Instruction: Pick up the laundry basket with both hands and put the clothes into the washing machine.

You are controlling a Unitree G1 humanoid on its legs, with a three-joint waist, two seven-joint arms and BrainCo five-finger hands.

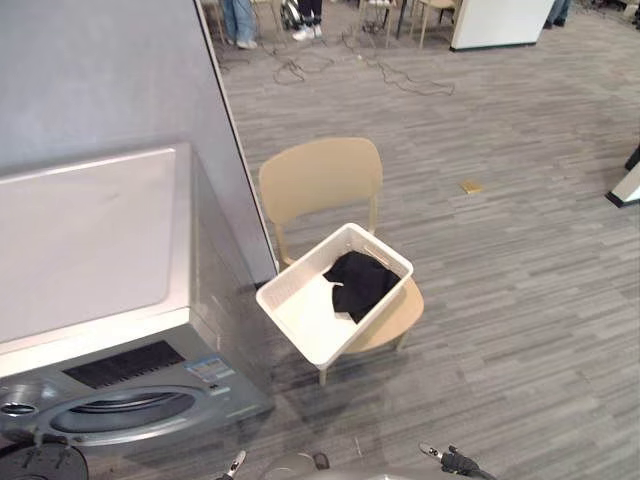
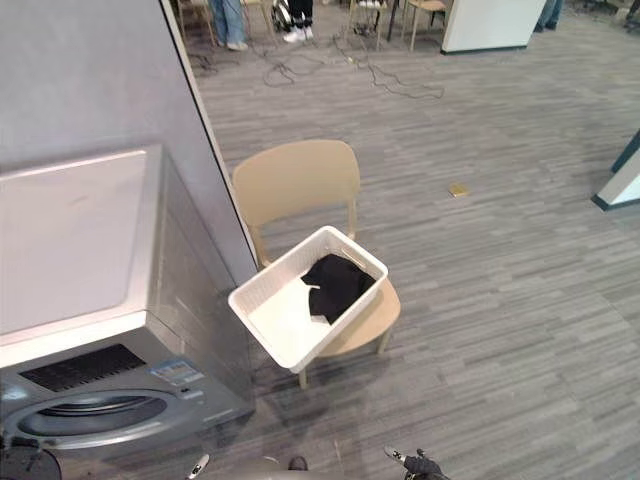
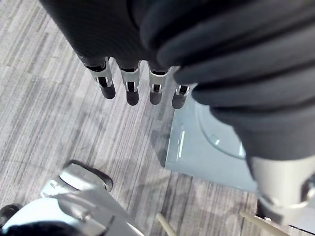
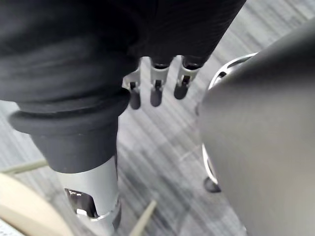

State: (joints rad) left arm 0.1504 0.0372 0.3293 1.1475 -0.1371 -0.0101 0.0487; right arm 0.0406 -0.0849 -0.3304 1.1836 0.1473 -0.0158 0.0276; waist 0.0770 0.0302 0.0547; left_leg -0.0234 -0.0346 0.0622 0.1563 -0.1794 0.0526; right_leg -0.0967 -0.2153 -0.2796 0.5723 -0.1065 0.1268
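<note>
**No print can be read**

The washing machine (image 1: 100,250) has a small blue-and-white sticker (image 1: 211,369) on its front, just beside the dark control panel (image 1: 118,366). The sticker's print is too small to make out. A small yellow tag (image 1: 470,186) lies on the floor (image 1: 520,300), well apart from the machine, and any marking on it is too small to tell.

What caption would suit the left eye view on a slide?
White laundry basket with clothes rests on a tan chair beside the washing machine.
</note>
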